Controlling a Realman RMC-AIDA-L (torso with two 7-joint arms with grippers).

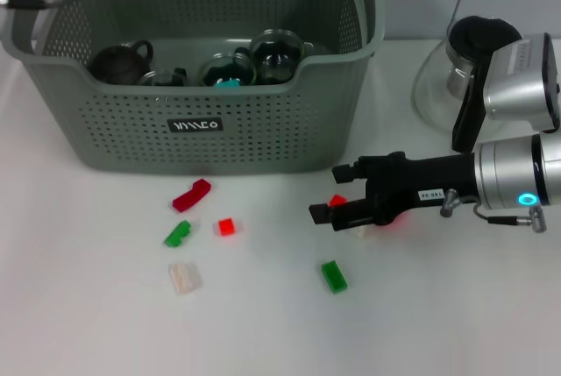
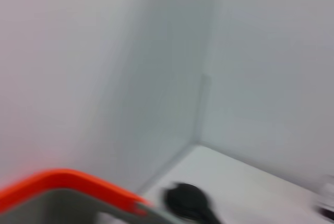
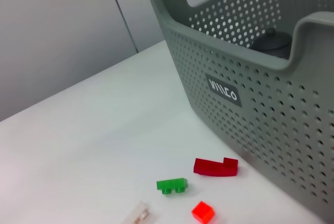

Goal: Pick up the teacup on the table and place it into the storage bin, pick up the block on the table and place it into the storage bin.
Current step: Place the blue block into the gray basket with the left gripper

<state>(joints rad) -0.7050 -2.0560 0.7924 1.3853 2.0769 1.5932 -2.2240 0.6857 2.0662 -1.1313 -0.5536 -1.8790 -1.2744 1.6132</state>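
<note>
right gripper (image 1: pixel 326 207), centre-right of the head view, low over the table (image 1: pixel 88 323) | fingers wide open, holding nothing | storage bin (image 1: pixel 131 131) upper left, cups already inside | risk: your lift may drop the block, or the swing clips the bin's near wall | left gripper unseen, fingers can't be told

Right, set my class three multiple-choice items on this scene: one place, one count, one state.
1. Against the storage bin, the dark red block lies: A inside; B in front; C behind.
2. Green blocks on the table: A one; B two; C four.
3. The right end effector is: A open, low over the table; B shut on a teacup; C inside the bin.
Key: B, it lies before the labelled wall; B, two show; A, its fingers stand wide apart, holding nothing.
</note>
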